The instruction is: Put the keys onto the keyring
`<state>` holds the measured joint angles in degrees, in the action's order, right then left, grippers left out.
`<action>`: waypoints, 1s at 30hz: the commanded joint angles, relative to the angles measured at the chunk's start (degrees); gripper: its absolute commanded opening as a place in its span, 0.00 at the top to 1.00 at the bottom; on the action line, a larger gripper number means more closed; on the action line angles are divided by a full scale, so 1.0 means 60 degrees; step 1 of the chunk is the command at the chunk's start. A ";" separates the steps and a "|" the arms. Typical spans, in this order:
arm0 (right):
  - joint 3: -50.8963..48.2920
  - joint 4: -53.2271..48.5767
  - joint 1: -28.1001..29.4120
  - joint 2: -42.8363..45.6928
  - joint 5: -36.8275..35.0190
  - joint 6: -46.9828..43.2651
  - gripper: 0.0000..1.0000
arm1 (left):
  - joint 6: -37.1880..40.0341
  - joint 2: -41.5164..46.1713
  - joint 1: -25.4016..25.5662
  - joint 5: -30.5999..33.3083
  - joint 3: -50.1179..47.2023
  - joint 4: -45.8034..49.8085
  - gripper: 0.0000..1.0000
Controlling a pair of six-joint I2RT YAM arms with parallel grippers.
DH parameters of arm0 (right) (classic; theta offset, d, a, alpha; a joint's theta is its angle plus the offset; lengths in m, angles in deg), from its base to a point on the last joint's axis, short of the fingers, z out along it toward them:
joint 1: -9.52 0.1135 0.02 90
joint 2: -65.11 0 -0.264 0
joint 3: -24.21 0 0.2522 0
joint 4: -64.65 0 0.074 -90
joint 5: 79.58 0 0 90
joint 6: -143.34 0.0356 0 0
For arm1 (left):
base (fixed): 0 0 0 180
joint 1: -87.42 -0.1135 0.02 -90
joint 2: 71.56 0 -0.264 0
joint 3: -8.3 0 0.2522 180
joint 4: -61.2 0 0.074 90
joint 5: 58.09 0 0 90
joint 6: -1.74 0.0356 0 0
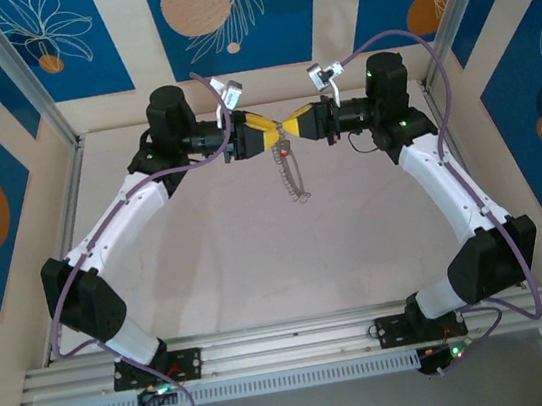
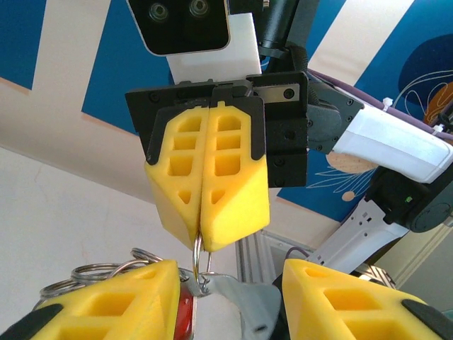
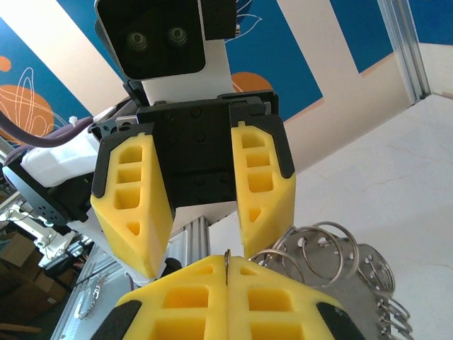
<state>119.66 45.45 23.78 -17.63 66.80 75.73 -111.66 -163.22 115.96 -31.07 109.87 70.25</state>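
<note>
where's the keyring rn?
Top view, far centre of the table: keyring hangs from the shut right gripper, tip to tip with the left gripper.

— How many arms?
— Two: left arm (image 1: pixel 116 215) and right arm (image 1: pixel 456 187); four yellow fingers (image 3: pixel 131 205).
— Keys?
— One red key (image 2: pixel 185 317), one keyring (image 1: pixel 292 175). Small split rings (image 3: pixel 318 248): a bunch, too overlapped to count.

no writing, number, brand mark or label can be read on anything here. the blue wall panels (image 1: pixel 314 5) carry drawn white leaves and orange discs, with no letters among them.
</note>
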 commanded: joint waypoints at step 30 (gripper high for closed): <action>0.0490 -0.0060 0.0187 0.0039 0.0015 -0.0268 1.00 | -0.0586 -0.0409 0.0275 0.0155 0.0278 -0.1278 1.00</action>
<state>120.49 45.30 24.17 -17.63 66.34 74.66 -114.96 -165.08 116.85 -30.24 110.01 65.96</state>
